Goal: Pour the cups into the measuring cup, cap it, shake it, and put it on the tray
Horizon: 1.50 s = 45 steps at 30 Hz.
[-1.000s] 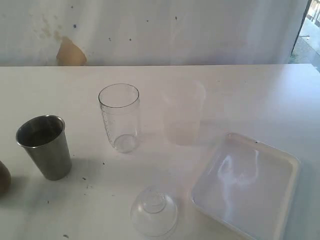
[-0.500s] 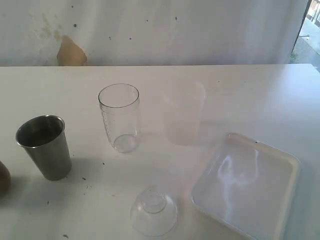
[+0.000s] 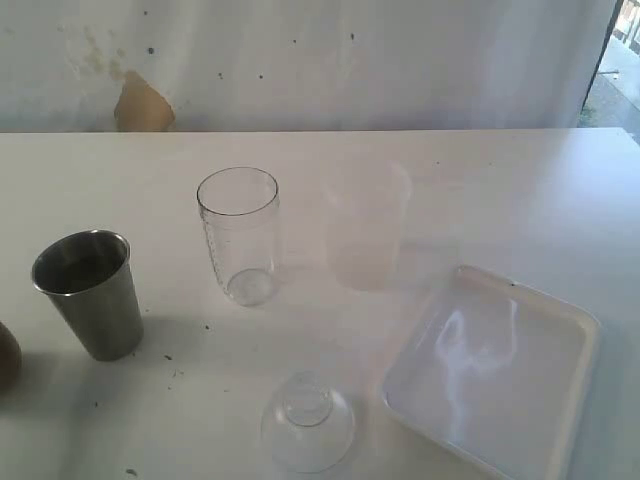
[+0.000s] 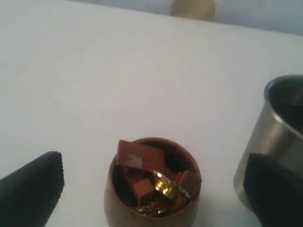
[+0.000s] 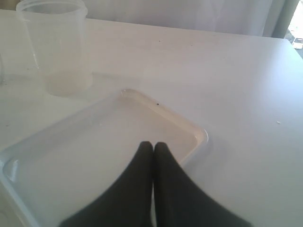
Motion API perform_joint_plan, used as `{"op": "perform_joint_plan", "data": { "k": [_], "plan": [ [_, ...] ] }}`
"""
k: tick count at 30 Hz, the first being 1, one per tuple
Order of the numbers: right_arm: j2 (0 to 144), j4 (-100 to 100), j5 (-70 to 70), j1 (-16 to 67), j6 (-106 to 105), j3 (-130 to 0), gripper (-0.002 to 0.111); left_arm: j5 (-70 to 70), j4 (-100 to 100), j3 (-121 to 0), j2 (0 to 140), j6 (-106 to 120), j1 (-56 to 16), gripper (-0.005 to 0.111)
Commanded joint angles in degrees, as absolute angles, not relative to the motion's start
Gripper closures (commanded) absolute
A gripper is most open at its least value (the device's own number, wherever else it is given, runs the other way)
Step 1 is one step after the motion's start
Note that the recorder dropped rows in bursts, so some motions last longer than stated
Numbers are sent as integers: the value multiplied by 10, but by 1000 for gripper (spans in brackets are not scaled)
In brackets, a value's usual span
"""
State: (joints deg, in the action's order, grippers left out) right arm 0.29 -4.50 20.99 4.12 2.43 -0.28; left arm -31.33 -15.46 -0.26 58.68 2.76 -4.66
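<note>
Sparse indoor test bench, speckled white table (image 3: 500, 180), stained white backdrop (image 3: 400, 60), tan patch (image 3: 143, 105), daylit opening (image 3: 618, 70)

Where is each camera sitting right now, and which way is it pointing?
Exterior: high up, looking down across the table toward the wall, with the measuring cup central; no arm shows.
Left wrist: low over the table, facing the wooden cup, framed by the open left gripper.
Right wrist: over the tray, facing the frosted cup; the shut right gripper shows.
Shared: the steel tumbler is in the exterior and left wrist views; the tray and frosted cup are in the exterior and right wrist views.
</note>
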Motion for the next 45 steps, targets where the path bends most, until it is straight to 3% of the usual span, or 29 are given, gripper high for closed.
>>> {"op": "perform_joint_plan", "data": {
  "k": [1, 33, 45],
  "plan": [
    [0, -46, 201, 40, 21, 0, 108, -329, -157, 0, 640, 28, -47, 9],
    [0, -46, 201, 40, 21, 0, 108, -505, -128, 0, 900, -30, -47, 9],
    [0, -46, 201, 40, 21, 0, 108, -511, -123, -39, 997, -28, -47, 9]
  ]
}}
